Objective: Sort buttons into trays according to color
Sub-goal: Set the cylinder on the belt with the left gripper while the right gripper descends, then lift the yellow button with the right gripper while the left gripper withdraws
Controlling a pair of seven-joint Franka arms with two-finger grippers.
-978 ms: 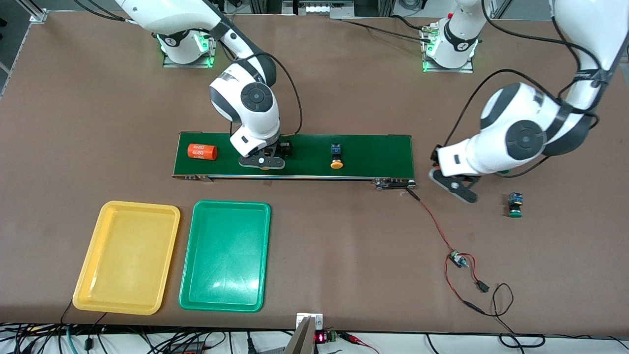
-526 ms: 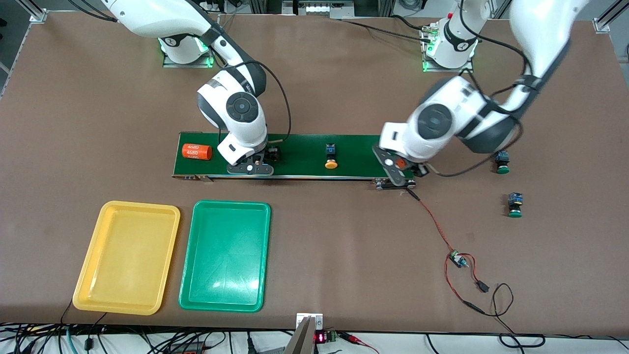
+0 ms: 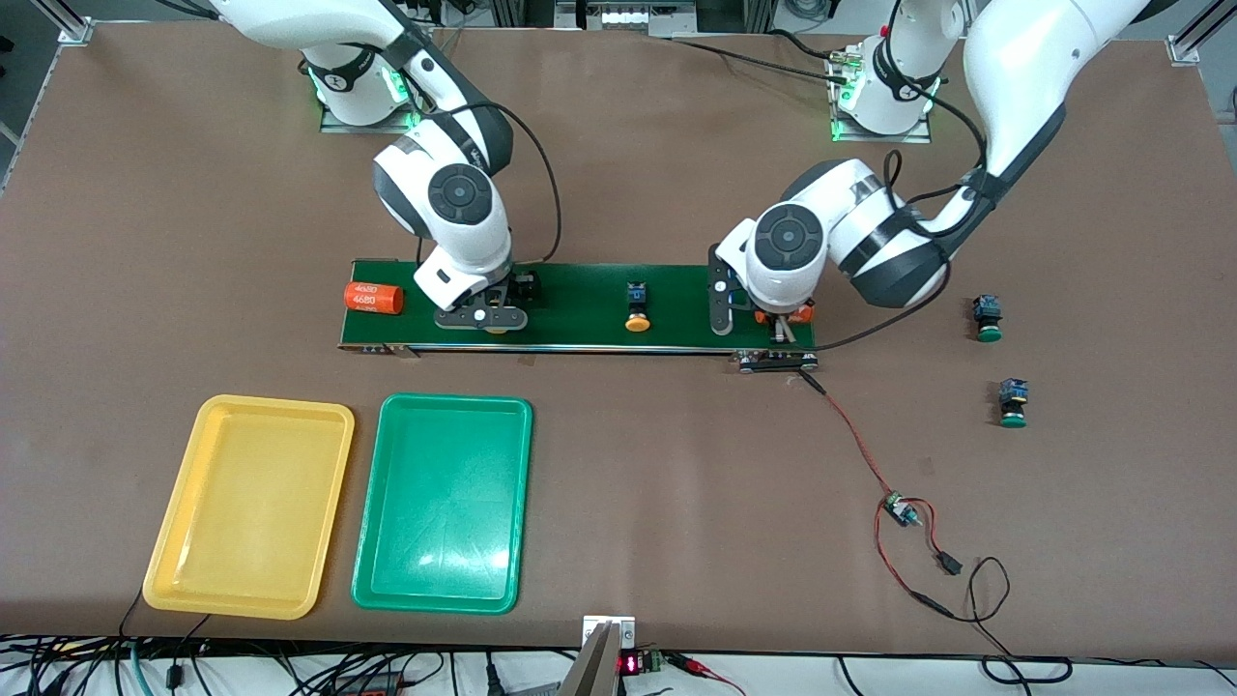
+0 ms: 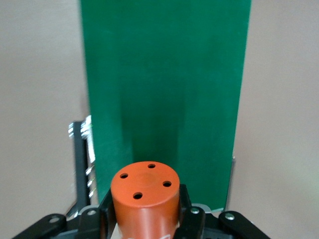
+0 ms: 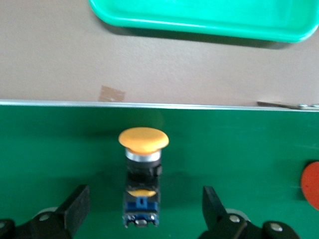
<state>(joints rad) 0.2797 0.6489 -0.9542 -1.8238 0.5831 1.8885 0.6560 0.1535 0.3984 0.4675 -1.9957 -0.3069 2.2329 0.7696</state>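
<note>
Buttons sit in two places in the front view: two orange-capped ones on the green belt, two green-capped ones on the bare worktop toward the left arm's end. One orange-capped button lies mid-belt; the other is mostly hidden under my right gripper, which is low over the belt. An orange cylinder lies at the belt's end beside it. My left gripper is over the belt's other end. The yellow tray and green tray hold nothing and lie nearer the camera.

In the left wrist view, the left gripper's fingers are clamped on a second orange cylinder, held over the belt. My worry: that is not a button, and if I drop it on the belt it may roll into the mid-belt button or get sorted by colour into the yellow tray.

In the right wrist view, the right gripper's fingers stand wide apart on either side of the orange-capped button, touching nothing. The button lies on its side, cap toward the green tray. If the belt is running, the button may slide out from between the fingers as I close. A bad pinch on the round cap could squirt it off the belt edge. I must also carry it past the green tray, which lies closest.
</note>
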